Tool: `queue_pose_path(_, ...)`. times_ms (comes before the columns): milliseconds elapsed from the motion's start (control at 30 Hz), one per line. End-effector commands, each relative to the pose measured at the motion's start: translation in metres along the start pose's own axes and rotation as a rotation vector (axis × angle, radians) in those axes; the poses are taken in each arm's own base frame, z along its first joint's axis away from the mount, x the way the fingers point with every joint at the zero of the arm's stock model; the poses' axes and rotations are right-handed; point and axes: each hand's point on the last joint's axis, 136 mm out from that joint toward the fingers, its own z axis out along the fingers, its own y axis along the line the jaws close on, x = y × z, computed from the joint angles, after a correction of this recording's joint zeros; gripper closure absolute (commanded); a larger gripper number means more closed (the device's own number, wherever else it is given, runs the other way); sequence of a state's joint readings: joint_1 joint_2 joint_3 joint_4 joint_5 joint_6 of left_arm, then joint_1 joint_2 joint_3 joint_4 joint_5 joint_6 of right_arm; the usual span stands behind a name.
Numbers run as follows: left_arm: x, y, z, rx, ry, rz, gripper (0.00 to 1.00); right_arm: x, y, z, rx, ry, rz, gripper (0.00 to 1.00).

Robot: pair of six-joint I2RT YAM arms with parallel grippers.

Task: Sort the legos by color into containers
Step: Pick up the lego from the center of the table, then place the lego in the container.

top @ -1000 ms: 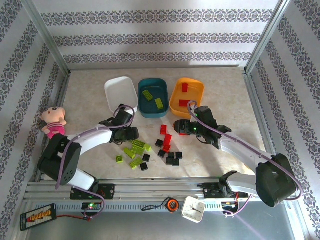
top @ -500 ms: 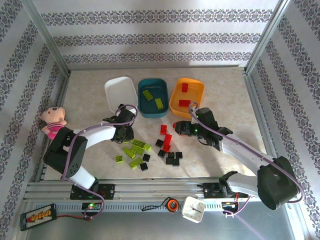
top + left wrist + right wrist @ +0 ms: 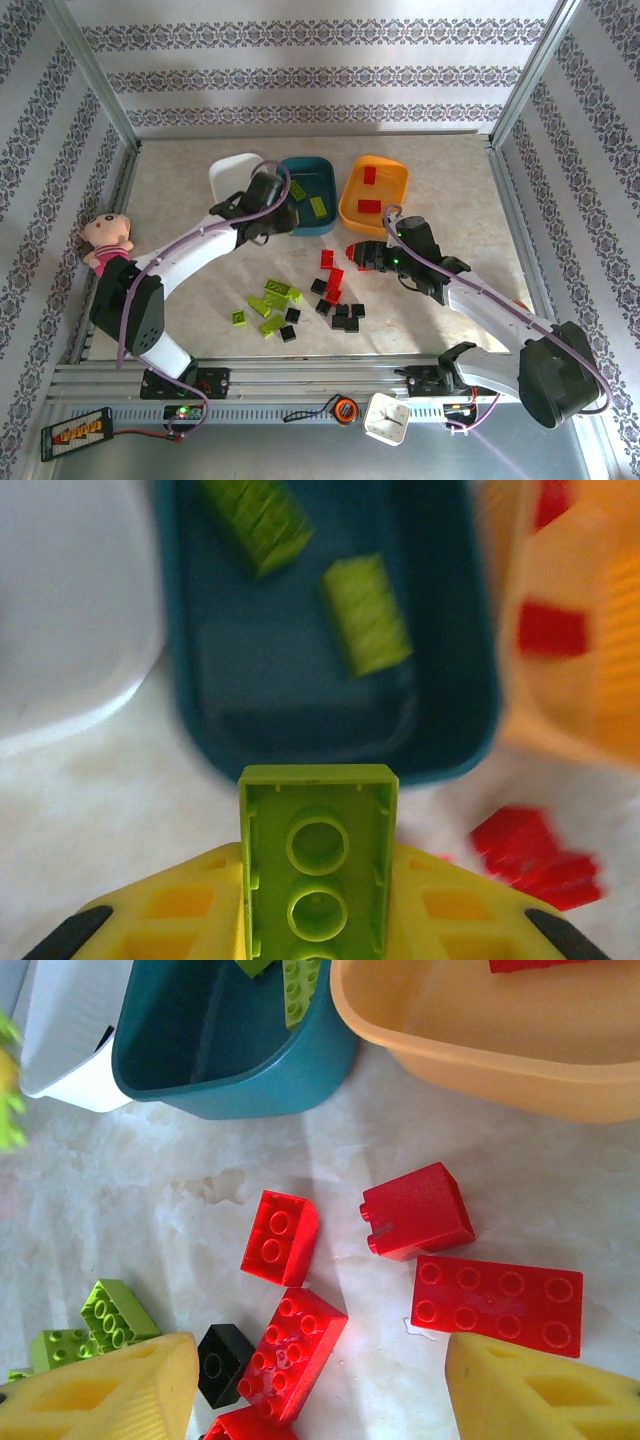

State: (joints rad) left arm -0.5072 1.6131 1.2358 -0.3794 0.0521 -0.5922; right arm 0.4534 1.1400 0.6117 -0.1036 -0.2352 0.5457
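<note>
My left gripper [image 3: 273, 203] is shut on a lime green brick [image 3: 318, 865], held underside up just short of the dark teal tub [image 3: 280, 700]. That tub holds two lime green bricks [image 3: 365, 615]. The white tub [image 3: 232, 178] is to its left. The orange tub [image 3: 398, 175], to its right, has red bricks [image 3: 369, 205] in it. My right gripper [image 3: 357, 254] hangs open over loose red bricks [image 3: 293, 1353], its yellow fingers [image 3: 110, 1390] wide apart with nothing between them. More red bricks [image 3: 497, 1303] and a black one [image 3: 222, 1360] lie below it.
Loose lime green bricks [image 3: 270, 300] and black bricks [image 3: 345, 318] lie scattered on the table's near middle. A pink-and-cream doll [image 3: 108, 240] sits at the left edge. Metal frame rails run along both sides and the front.
My left gripper has risen from the green pile and swung away to the teal tub, carrying a lime green brick. The right gripper has barely shifted.
</note>
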Motion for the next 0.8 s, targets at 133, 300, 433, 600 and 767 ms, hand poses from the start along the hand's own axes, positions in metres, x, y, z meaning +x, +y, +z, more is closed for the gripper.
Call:
queue_pose_path(133, -0.053, -0.019, 0.055, -0.038, -0.008, 0.081, 0.76, 0.007, -0.009, -0.006, 0.027, -0.002, 0.012, 0.34)
queue_pose_path(300, -0.059, -0.023, 0.094, -0.061, 0.043, 0.105, 0.73, 0.016, -0.013, -0.01, 0.035, 0.015, 0.007, 0.33)
queue_pose_path(433, -0.06, -0.026, 0.108, -0.064, 0.061, 0.11, 0.64, 0.021, -0.017, -0.011, 0.048, 0.029, 0.008, 0.33)
queue_pose_path(600, -0.059, -0.028, 0.093, -0.043, 0.048, 0.115, 0.42, 0.02, -0.019, -0.012, 0.057, 0.022, 0.011, 0.32)
queue_pose_path(767, -0.032, -0.031, 0.06, 0.01, 0.063, 0.128, 0.31, 0.017, -0.019, -0.011, 0.063, 0.018, 0.012, 0.32)
